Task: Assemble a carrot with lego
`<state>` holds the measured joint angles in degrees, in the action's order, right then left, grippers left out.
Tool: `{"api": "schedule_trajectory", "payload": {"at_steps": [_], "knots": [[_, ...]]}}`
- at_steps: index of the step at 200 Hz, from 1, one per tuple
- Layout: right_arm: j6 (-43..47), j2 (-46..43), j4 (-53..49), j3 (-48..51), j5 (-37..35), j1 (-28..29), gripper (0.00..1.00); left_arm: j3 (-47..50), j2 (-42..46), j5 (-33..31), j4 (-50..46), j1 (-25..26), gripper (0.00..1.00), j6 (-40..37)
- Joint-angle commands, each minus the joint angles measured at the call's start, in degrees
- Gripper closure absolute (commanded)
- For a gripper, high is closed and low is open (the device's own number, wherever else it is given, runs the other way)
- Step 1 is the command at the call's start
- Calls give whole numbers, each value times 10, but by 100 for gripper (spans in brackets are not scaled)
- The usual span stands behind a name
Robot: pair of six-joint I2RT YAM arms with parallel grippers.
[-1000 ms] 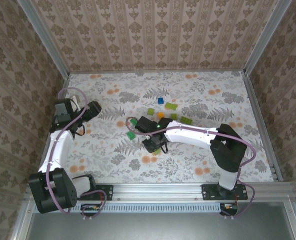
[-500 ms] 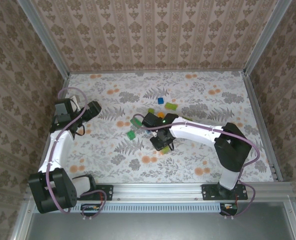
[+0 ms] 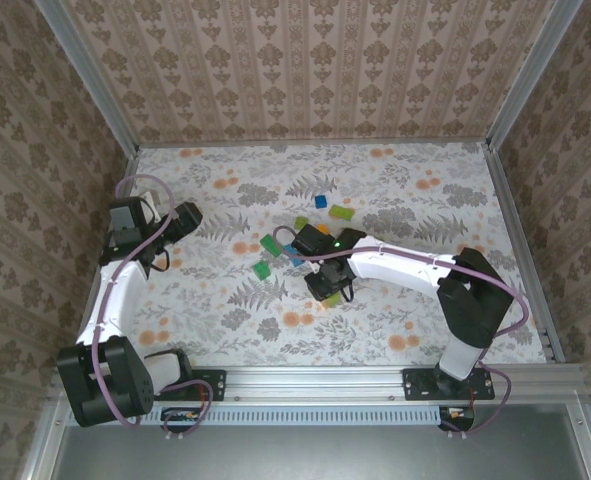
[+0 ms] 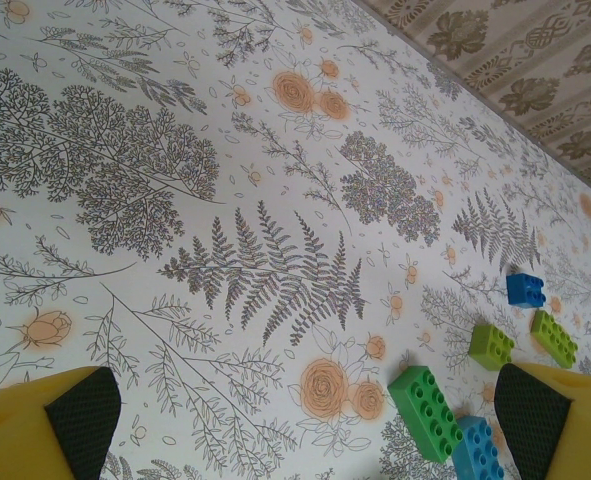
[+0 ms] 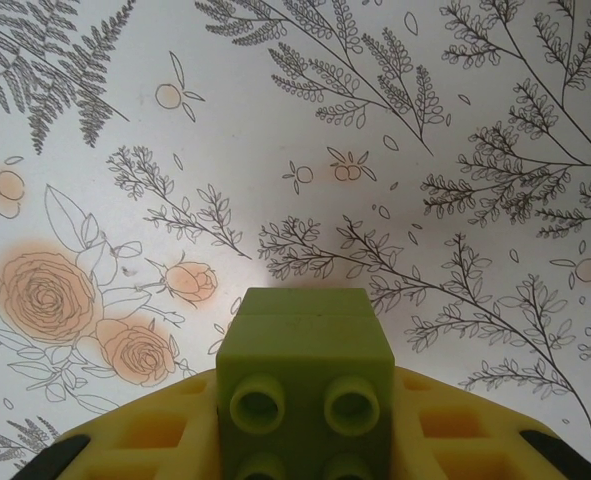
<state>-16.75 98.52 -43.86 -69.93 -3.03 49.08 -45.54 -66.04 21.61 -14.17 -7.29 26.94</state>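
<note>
— Over the flowered counter (image 3: 225, 320), what stands largest?

— The right gripper (image 3: 327, 290), low above the middle. The left gripper (image 3: 188, 218) sits well apart from it, off to its left, with fingers (image 4: 75, 415) spread wide and nothing between them.

— And the right gripper?

— It's clamped on a lime-green brick (image 5: 303, 385), studs facing its wrist camera.

— Where's the other lego?

— Loose on the counter. Just beyond the right gripper, toward the back wall, lie a green brick (image 3: 272, 244), a blue brick (image 3: 293, 254) and a lime brick (image 3: 301, 222). A dark green brick (image 3: 262, 269) lies near the gripper's left.
</note>
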Motion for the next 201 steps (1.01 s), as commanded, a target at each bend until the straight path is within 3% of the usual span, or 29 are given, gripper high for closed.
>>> {"api": "schedule_trajectory", "payload": {"at_steps": [1, 157, 201], "knots": [[-3, -8, 14, 12, 19, -3, 68, -20, 6, -1, -2, 4, 0, -11], [31, 21, -1, -34, 22, 16, 67, -22, 7, -2, -6, 4, 0, -13], [31, 13, -1, -29, 20, 16, 55, -22, 5, -1, -5, 5, 0, -13]]}}
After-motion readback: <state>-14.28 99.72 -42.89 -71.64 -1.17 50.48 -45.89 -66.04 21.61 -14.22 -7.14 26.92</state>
